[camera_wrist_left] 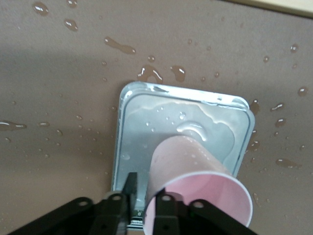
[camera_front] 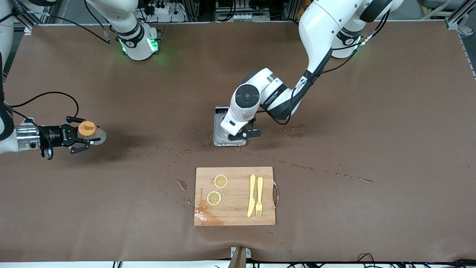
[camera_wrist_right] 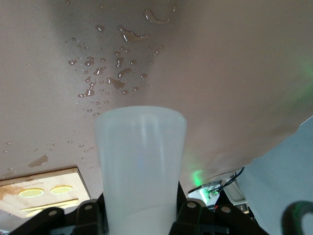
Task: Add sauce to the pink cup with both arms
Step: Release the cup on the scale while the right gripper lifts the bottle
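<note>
Cutting board (camera_front: 234, 196): nearest the camera, bearing lemon slices and yellow cutlery.
Right gripper (camera_front: 82, 139): clasps the sauce (camera_front: 87, 130) above the table at the right arm's end; carry it upright to the cup before tipping.
Left gripper (camera_wrist_left: 142, 208): is letting go of the pink cup's rim on the grey scale tray (camera_wrist_left: 146, 117); keep it steady.
Hidden: the left arm covers the cup in the front view; the nozzle is out of the right wrist view.

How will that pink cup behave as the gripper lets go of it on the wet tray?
The pink cup looks thin, so it probably flexes if squeezed. Seemingly empty, it is likely light and tippy. The tray is wet, so it may slide once let go.
</note>
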